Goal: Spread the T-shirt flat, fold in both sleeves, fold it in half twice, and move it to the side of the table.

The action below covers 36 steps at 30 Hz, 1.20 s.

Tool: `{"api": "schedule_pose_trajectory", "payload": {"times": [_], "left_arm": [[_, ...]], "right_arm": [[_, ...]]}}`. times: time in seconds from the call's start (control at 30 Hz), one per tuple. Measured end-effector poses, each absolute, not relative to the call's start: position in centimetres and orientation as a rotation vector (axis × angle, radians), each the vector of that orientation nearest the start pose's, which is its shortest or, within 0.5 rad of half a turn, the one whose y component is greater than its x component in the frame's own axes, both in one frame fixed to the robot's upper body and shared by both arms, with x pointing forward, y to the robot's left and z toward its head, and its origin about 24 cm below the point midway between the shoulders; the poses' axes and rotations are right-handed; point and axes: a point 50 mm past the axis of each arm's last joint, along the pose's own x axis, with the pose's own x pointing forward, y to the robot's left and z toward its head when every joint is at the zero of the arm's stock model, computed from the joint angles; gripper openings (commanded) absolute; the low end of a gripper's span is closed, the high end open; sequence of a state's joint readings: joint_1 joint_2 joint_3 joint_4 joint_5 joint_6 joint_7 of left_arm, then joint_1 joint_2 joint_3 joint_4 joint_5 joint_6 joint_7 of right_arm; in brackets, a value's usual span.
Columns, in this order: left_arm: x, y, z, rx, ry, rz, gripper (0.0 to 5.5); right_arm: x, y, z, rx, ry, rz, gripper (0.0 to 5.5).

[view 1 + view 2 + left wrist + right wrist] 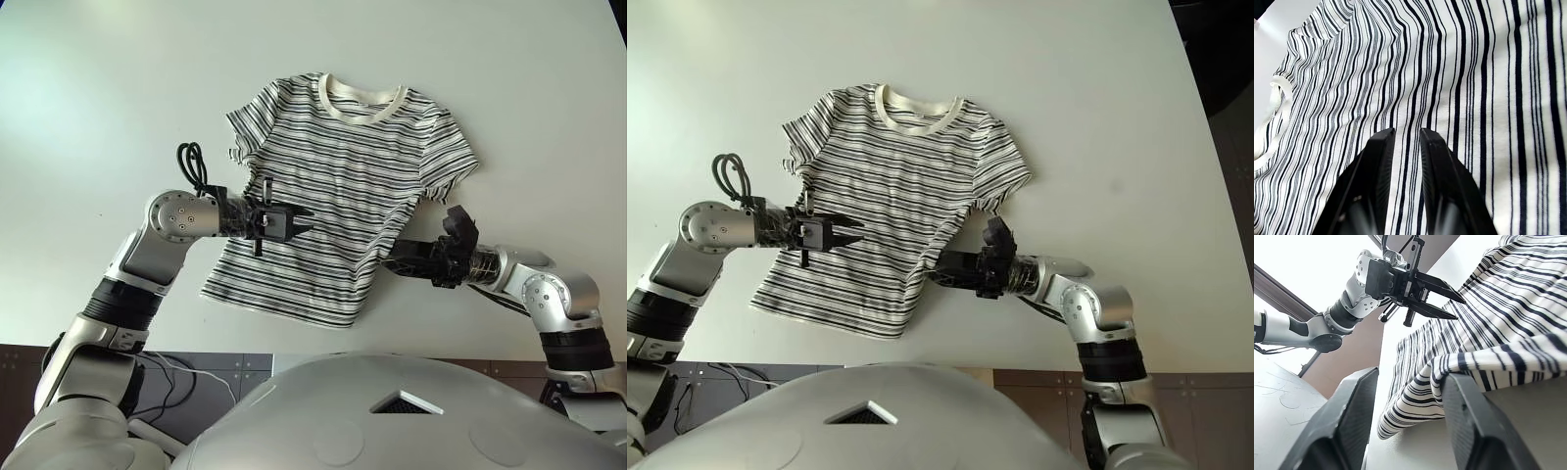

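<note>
A black-and-white striped T-shirt (343, 166) with a cream collar (361, 100) lies mostly spread on the white table (88, 88), collar at the far end. Its right side edge is rumpled and slightly raised. My left gripper (308, 219) hovers over the shirt's left-middle part, fingers (1382, 161) a narrow gap apart with nothing between them. At the shirt's right side edge, close to the table top, is my right gripper (390, 262). It stands part open, and a fold of that striped edge (1464, 362) lies between its fingers (1354, 406).
Bare table surrounds the shirt on all sides, widest at the far left and far right (1117, 117). The table's front edge (196, 348) runs beneath both arms. A black cable loop (192, 162) sticks up from my left wrist.
</note>
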State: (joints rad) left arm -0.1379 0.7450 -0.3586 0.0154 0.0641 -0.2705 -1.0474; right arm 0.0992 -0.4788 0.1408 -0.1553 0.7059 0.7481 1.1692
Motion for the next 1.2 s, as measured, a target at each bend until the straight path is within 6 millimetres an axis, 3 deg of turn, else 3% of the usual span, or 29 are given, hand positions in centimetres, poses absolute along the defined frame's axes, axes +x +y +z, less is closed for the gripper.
{"api": "schedule_pose_trajectory", "payload": {"times": [0.07,0.23,0.47,0.77,0.87,1.03,1.13,1.2], "left_arm": [[22.6,17.3,5.4,0.871,0.183,-1.419,0.96],[22.7,17.4,5.4,0.874,0.183,-1.425,0.96],[22.3,17.7,4.7,0.903,0.185,-1.413,0.96],[22.2,17.7,4.8,0.898,0.168,-1.384,0.96],[21.9,17.7,4.6,0.897,0.17,-1.384,0.96],[21.5,17.5,4.4,0.922,0.152,-1.401,0.96],[21.4,17.6,4.3,0.947,0.141,-1.424,0.96],[21.2,18.3,3.9,1.002,0.154,-1.445,0.96]], "right_arm": [[17.3,-14.4,2.6,0.603,0.617,1.358,2.21],[16.9,-14.1,2.0,0.534,0.658,1.369,1.28],[17.4,-16.6,2.7,0.489,0.678,1.328,0.12],[17.5,-20.1,6.2,0.415,0.664,1.275,0.12],[18.0,-21.0,6.0,0.332,0.713,1.225,0.12],[18.0,-18.7,4.3,0.301,0.731,1.21,1.06],[18.7,-18.5,4.3,0.386,0.74,1.116,1.06],[20.0,-18.1,5.7,0.48,0.686,1.075,1.06]]}}
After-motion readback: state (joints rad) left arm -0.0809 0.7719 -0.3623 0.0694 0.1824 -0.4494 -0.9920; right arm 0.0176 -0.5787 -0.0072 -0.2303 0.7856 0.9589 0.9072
